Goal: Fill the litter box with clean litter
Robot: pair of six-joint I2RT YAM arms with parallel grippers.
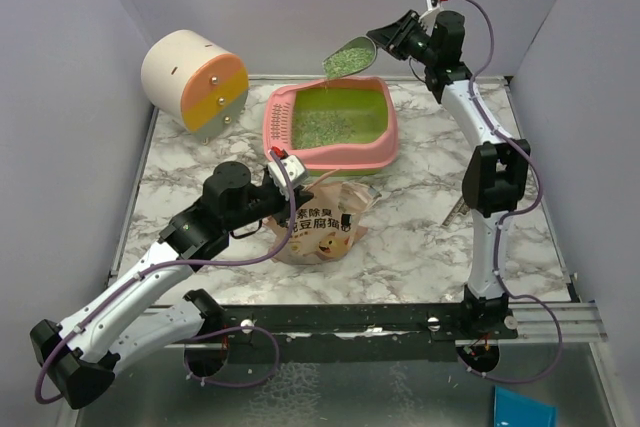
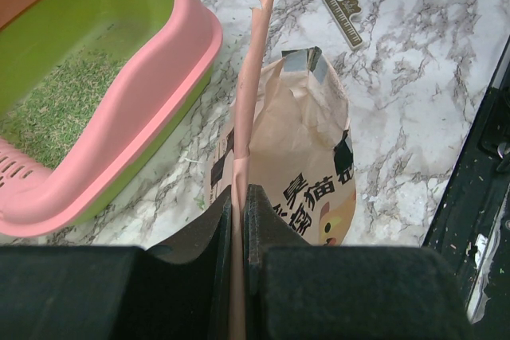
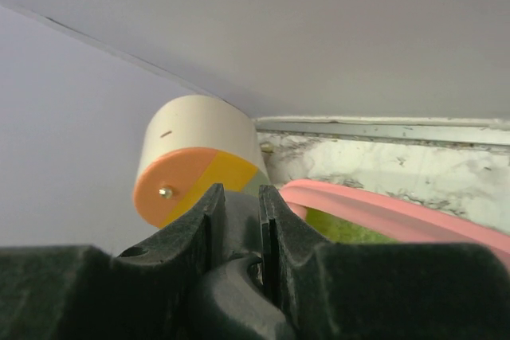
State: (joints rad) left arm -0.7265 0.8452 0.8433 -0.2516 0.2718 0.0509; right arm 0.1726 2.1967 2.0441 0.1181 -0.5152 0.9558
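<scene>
Grey scoop (image 1: 356, 51), handle clamped in right gripper (image 1: 392, 39), hangs loaded with litter (image 1: 343, 61) over far rim of litter box (image 1: 330, 159), mouth tilted down-left toward it. Left gripper (image 1: 287, 167) pinches pouch (image 1: 318, 229) edge.

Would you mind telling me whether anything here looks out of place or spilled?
A toothed clip sits loose on the table beyond the pouch.
</scene>
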